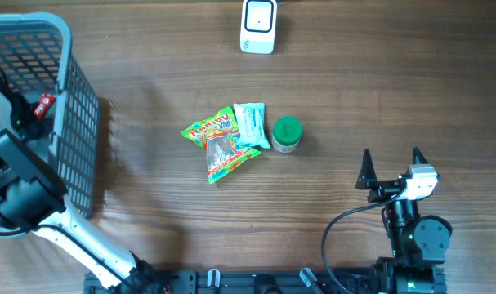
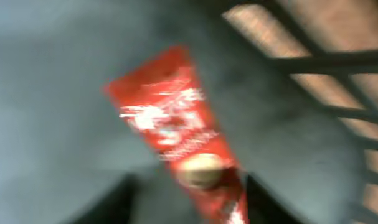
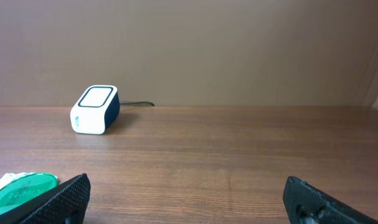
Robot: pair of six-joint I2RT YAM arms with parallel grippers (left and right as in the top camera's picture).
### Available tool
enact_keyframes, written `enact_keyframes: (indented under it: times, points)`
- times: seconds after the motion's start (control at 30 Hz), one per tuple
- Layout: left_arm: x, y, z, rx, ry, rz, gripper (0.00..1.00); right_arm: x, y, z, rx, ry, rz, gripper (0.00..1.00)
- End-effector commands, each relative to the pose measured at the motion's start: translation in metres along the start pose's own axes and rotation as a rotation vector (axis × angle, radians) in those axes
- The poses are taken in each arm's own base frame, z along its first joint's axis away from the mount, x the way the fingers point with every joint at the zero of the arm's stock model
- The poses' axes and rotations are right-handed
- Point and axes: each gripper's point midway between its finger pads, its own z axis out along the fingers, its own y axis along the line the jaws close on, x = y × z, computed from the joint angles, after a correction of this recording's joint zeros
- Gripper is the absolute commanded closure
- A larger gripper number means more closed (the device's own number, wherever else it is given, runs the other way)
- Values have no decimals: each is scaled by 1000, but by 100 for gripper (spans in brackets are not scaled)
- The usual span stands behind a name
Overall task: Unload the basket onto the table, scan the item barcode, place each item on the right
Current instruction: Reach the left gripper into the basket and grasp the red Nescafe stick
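**Left fingers flank red packet in basket, grip unclear; right gripper wide open**

Left fingers are two dark, blurred shapes at the bottom of the left wrist view. The packet's lower end sits between them. It's too smeared to tell whether they're clamped on it or just either side of it.

Packet orientation: in that view the long axis runs diagonally, upper left to lower right. The wide end points up and away from the fingers, and the narrower end comes down between them.

Location: inside the grey basket at the table's left edge. Overhead shows only a small red sliver beside the left arm. The basket floor is behind the packet, and the slatted wall is at upper right in the wrist view.

Around it:
- The scanner, white with a dark base, is at the far edge of the table, well apart from the basket.
- Mid-table there is a cluster of a Haribo bag, a pale teal packet overlapping its upper right corner, and a green-lidded jar just beside that.
- The cluster lies between the right gripper and the basket.
- The right gripper sits near the table's front edge holding nothing.

Packet look: glossy red with white print and a pale round patch near the lower end. The text is unreadable and no barcode can be made out through the blur.
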Motion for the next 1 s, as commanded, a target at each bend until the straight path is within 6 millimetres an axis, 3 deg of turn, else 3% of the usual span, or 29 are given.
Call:
enact_keyframes:
  times: [0.0, 0.03, 0.07, 0.23, 0.37, 0.53, 0.7, 0.8, 0.9, 0.93, 0.97]
  points:
    - [9, 48, 46, -196, 47, -7, 86, -1, -1, 0, 9, -5, -12, 0]
    - [9, 52, 45, -211, 46, -4, 88, -1, -1, 0, 9, -5, -12, 0]
    - [9, 55, 44, -225, 46, -3, 96, -1, -1, 0, 9, -5, -12, 0]
    - [10, 71, 39, -291, 50, 14, 96, -1, -1, 0, 9, -5, -12, 0]
    - [10, 64, 25, -256, 65, 68, 96, -1, -1, 0, 9, -5, -12, 0]
    - [9, 34, -28, -107, 93, 95, 96, -1, -1, 0, 9, -5, -12, 1]
    - [-2, 6, -106, 90, 69, 105, 96, -1, -1, 0, 9, -5, -12, 0]
    - [-10, 0, -145, 180, 47, 98, 96, -1, -1, 0, 9, -5, -12, 0]
    - [-20, -2, -171, 238, 6, 110, 96, -1, -1, 0, 9, -5, -12, 0]
    - [-21, -2, -174, 243, -3, 108, 89, -1, -1, 0, 9, -5, -12, 0]
    - [-21, -2, -173, 239, -4, 109, 55, -1, -1, 0, 9, -5, -12, 0]
